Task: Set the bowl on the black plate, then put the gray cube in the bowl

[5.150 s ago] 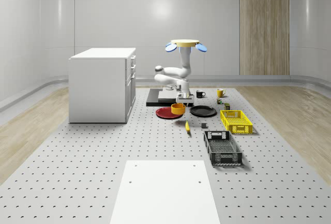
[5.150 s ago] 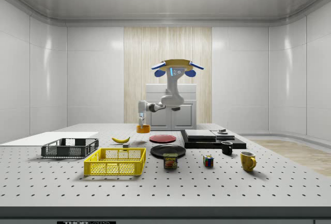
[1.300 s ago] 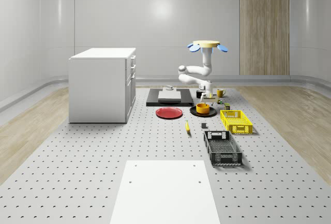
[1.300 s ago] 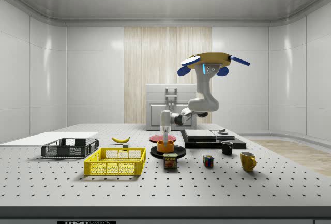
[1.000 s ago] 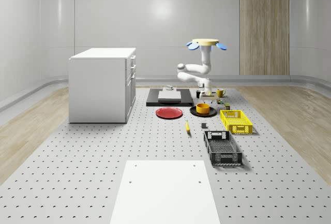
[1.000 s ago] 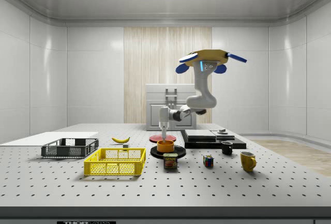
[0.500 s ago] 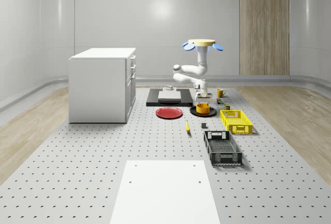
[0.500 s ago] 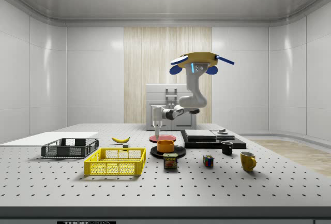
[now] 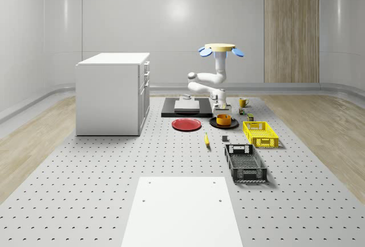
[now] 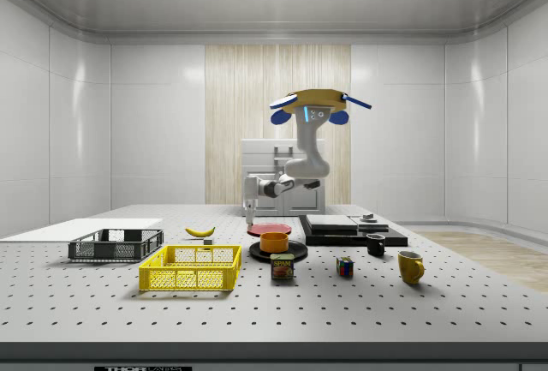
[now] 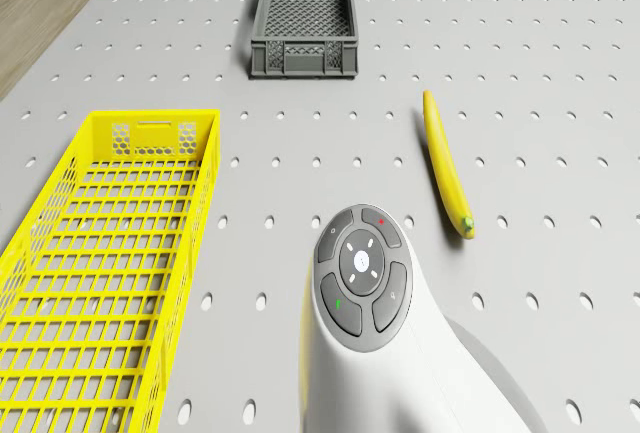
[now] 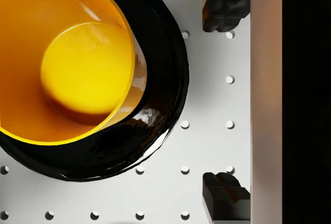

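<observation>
With the bowl (image 12: 72, 63) on the plate (image 12: 165, 79), my gripper (image 12: 226, 102) hangs wide, empty; the cube (image 9: 224, 138) comes next.

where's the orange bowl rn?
The round orange bowl sits on the glossy black plate, right of the flat red plate in the whole-scene view.

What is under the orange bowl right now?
The round orange bowl sits on the glossy black plate, whose rim shows around it. The plate's middle is covered by the bowl, which is empty inside.
</observation>
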